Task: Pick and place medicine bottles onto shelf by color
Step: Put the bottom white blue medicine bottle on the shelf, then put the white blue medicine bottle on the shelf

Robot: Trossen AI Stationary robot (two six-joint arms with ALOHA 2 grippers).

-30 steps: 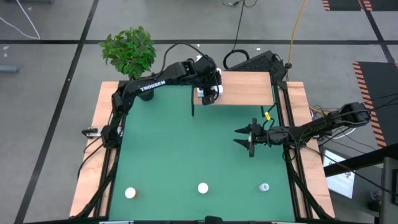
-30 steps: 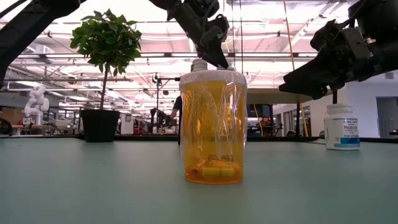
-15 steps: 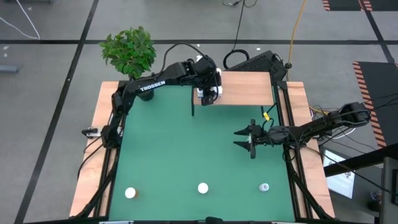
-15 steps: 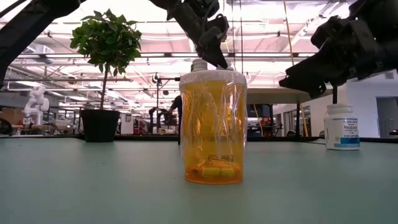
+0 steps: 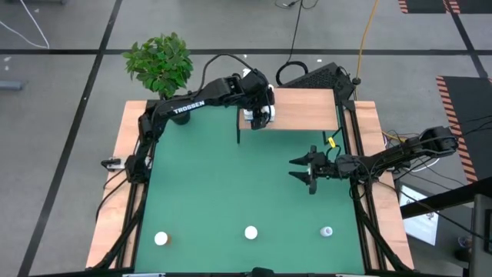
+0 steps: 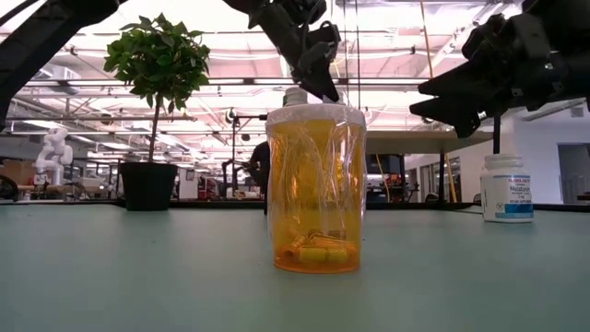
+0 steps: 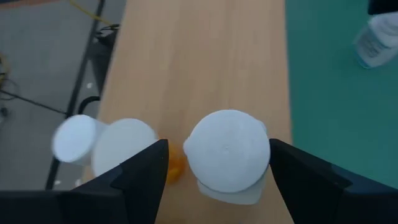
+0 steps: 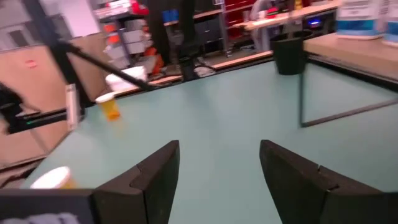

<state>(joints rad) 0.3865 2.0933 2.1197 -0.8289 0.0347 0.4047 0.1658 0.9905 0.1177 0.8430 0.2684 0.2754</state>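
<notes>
High view: the left gripper is seen at the 12 o'clock part of the worktop, over the 9 o'clock end of the shelf. In the left wrist view its jaws are spread to either side of a white-capped bottle standing on the board; the fingers do not appear to press on the cap. Two more white-capped bottles (one with an orange body just visible) are seen just beside it on the shelf.

The right gripper is held above the green mat toward 3 o'clock, well apart from the shelf, with its jaws apart and nothing between them, as the right wrist view shows.

Three bottles are left along the 6 o'clock edge of the worktop: an orange-tinted one at about 7 o'clock, a white-capped orange jar at 6 o'clock (it fills the low view), and a small white bottle at about 5 o'clock. A potted plant stands off the 11 o'clock corner.
</notes>
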